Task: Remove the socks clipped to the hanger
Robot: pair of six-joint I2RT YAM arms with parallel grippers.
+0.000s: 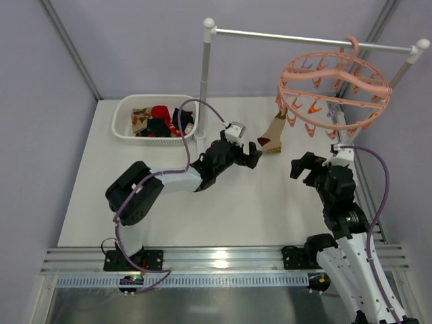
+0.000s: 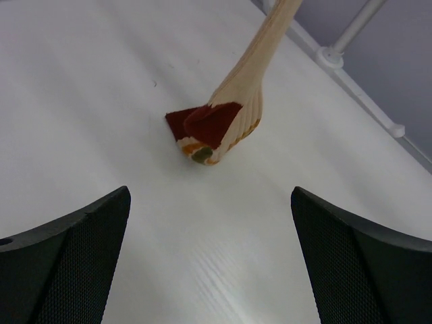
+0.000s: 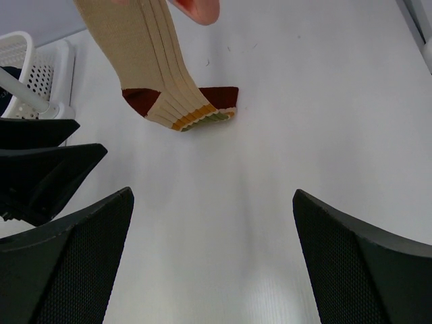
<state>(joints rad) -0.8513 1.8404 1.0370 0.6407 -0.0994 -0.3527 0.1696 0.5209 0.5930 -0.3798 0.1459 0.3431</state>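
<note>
**While one sock hangs clipped, both grippers stand open**

Since the only sock seen on the hanger, a tan ribbed sock (image 1: 273, 133), dangles from a peg at the near-left rim of the salmon ring hanger (image 1: 281, 88), its dark-red toe seemingly touching the table (image 1: 236, 216), the pull should go downward and away from the clip. A sideways tug would likely swing the ring on the white rail (image 1: 304, 37).

The left gripper (image 1: 251, 154) sits just beside the toe, jaws spread and empty. The right gripper (image 1: 304, 167) is near on the other side, equally spread. One should close around the mid-leg, above the heel, where the fabric lies flat. Other socks (image 1: 158, 121) lie in the white basket (image 1: 125, 116).
</note>
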